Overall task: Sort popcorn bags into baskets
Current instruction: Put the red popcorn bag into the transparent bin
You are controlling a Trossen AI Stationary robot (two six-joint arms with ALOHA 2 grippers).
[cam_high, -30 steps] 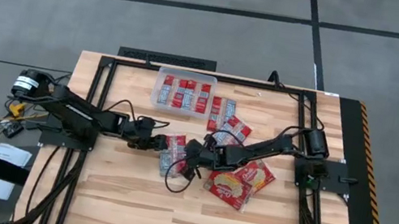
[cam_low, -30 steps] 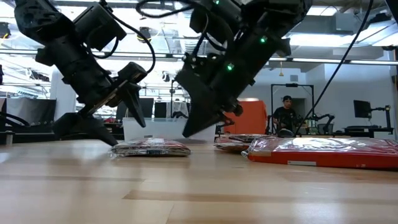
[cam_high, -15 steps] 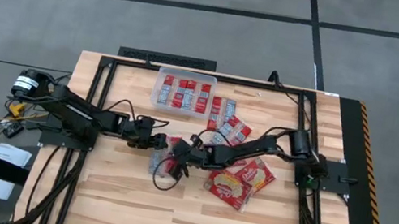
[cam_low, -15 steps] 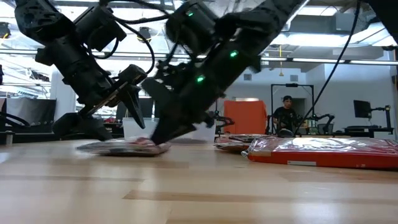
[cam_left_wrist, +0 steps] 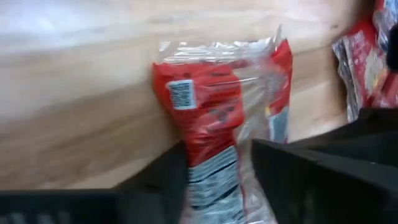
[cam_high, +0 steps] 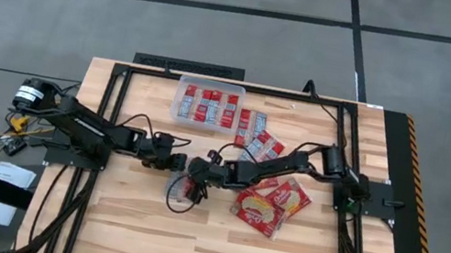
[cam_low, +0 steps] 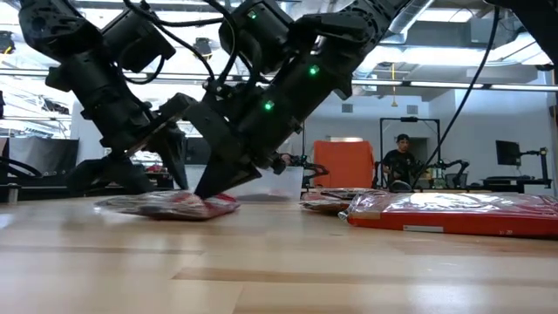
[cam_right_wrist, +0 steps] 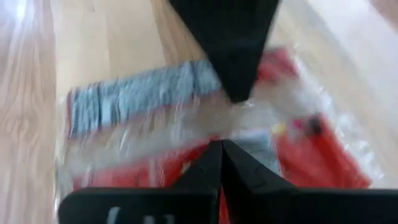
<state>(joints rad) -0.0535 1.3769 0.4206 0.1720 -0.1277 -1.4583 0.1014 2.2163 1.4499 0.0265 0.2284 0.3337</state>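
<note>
A small red popcorn packet with a pale band (cam_high: 183,184) lies flat on the table between my two grippers, also seen in the low view (cam_low: 166,205). My left gripper (cam_left_wrist: 217,149) is open and low, its fingers standing on either side of the packet's end (cam_left_wrist: 211,99). My right gripper (cam_right_wrist: 221,144) is shut and comes down on the packet (cam_right_wrist: 155,112) from the table's right (cam_high: 197,173). The clear tub (cam_high: 180,111) at the far edge holds several small packets. My left gripper has the packet's end (cam_left_wrist: 208,162) between its open fingers; whether they touch it, I cannot tell. My right gripper presses its shut fingertips (cam_low: 205,187) down on the packet's top face, slanting down from the table's right. The packet lies flat on the table under them.
Two large packets (cam_high: 273,202) lie right of the grippers, under the right arm. More small packets (cam_high: 256,138) lie near the tub. Cables loop near the packet (cam_high: 175,203). Bare wood lies along the near edge. A person (cam_low: 401,161) sits far behind the table.
My right gripper has moved toward the table's left, toward the left gripper, staying low. The small packet under it has slid along the table the same way and now lies with its end between the left gripper's fingers.
</note>
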